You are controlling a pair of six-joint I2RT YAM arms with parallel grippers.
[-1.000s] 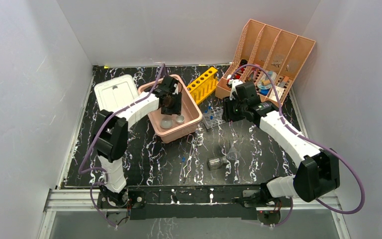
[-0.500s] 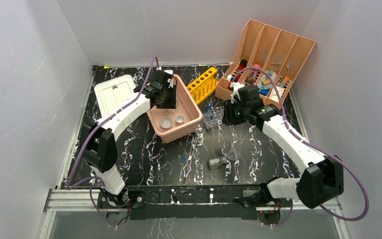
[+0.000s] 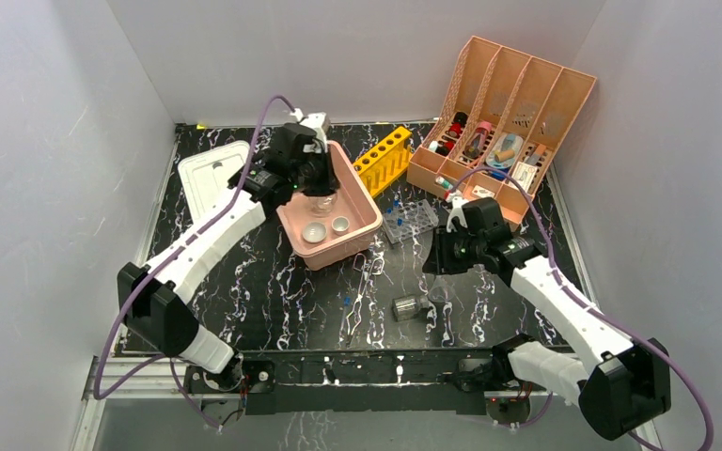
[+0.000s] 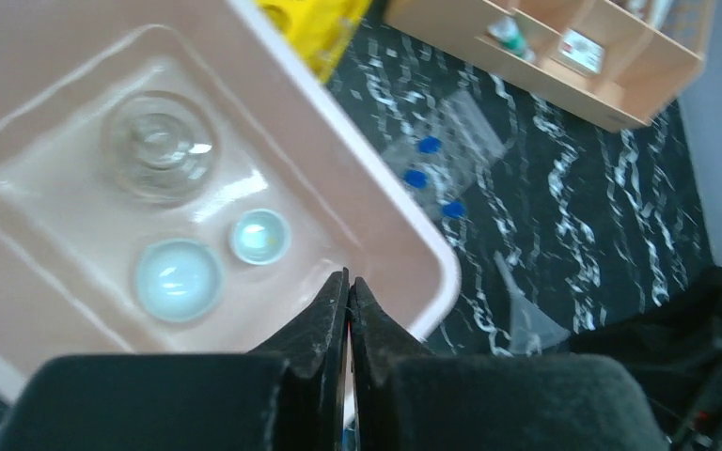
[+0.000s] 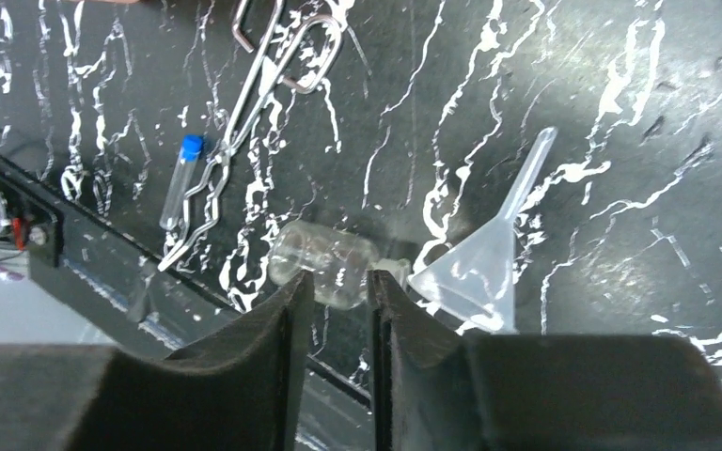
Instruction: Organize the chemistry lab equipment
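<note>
Right wrist view: small clear glass beaker (image 5: 324, 265) lies on its side on the black marbled table (image 5: 620, 141), just beyond the right gripper (image 5: 338, 278), the nearer one, jaws narrowly apart and empty. Its long axis is judged to run across the gap. The left gripper (image 4: 349, 282), pressed together, is held over the pink plastic tub (image 4: 320, 202)

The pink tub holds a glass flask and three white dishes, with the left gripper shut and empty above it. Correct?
Not three: the left wrist view shows only two white dishes beside the glass flask in the pink tub. The left gripper is shut and empty above it.
</note>
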